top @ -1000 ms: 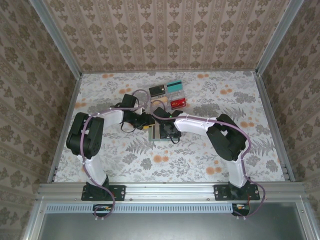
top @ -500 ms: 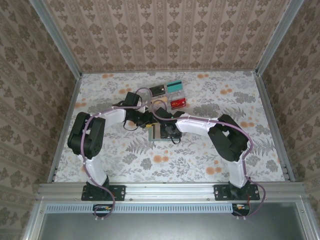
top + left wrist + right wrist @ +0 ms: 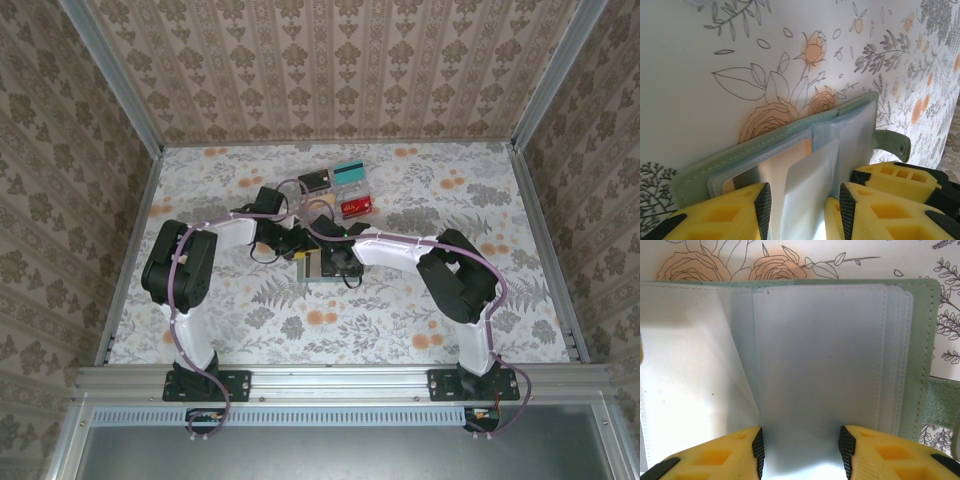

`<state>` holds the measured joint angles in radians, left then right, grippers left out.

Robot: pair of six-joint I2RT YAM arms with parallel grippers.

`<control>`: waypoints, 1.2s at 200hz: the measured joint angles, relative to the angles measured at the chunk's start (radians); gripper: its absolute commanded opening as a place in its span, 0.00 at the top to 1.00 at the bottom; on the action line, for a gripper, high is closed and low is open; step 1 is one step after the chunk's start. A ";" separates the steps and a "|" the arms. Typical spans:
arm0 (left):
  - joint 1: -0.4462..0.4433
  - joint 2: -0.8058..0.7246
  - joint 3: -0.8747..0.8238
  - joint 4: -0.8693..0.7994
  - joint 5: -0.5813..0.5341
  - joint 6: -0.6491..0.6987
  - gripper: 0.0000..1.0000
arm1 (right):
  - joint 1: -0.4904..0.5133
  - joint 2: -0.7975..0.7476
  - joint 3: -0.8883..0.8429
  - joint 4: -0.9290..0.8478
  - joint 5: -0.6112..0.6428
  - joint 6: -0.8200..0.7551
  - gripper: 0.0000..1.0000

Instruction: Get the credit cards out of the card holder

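Note:
The card holder (image 3: 313,277) lies open at mid-table, grey-green cover (image 3: 765,142) down and pale sleeves up. An orange-yellow credit card (image 3: 804,149) shows inside a left-hand sleeve. My left gripper (image 3: 802,205) is open, its jaws either side of a raised translucent sleeve leaf (image 3: 807,185). My right gripper (image 3: 801,445) is open too, its jaws spread low over the right-hand sleeve page (image 3: 820,355). In the top view the two grippers (image 3: 298,243) (image 3: 328,256) meet over the holder. The right gripper's yellow fingers (image 3: 890,175) sit just right of the left one's.
At the back of the table lie a dark card (image 3: 315,181), a teal card (image 3: 349,171) and a red card (image 3: 357,207). The holder's snap tab (image 3: 892,142) sticks out to its side. Patterned walls close in the table.
The left arm has shifted a little to the right toward the holder, and its jaws have spread slightly. The right arm and the holder stay put.

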<state>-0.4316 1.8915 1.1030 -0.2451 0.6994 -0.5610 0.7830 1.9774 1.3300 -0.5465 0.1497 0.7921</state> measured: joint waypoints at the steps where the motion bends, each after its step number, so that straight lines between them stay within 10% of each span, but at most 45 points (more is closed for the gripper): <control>1: 0.000 0.000 0.000 0.000 0.001 0.000 0.58 | 0.000 0.000 0.000 0.000 0.000 0.000 0.53; 111: -0.024 -0.006 0.000 0.060 0.119 -0.014 0.60 | -0.033 -0.195 -0.048 -0.004 0.043 -0.007 0.46; 240: -0.094 -0.006 0.043 0.130 0.126 -0.097 0.40 | -0.057 -0.372 -0.195 0.039 0.125 0.028 0.46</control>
<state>-0.5255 1.8851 1.1458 -0.1154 0.8257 -0.6582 0.7261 1.6051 1.1347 -0.5079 0.2745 0.8204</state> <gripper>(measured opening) 0.600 0.542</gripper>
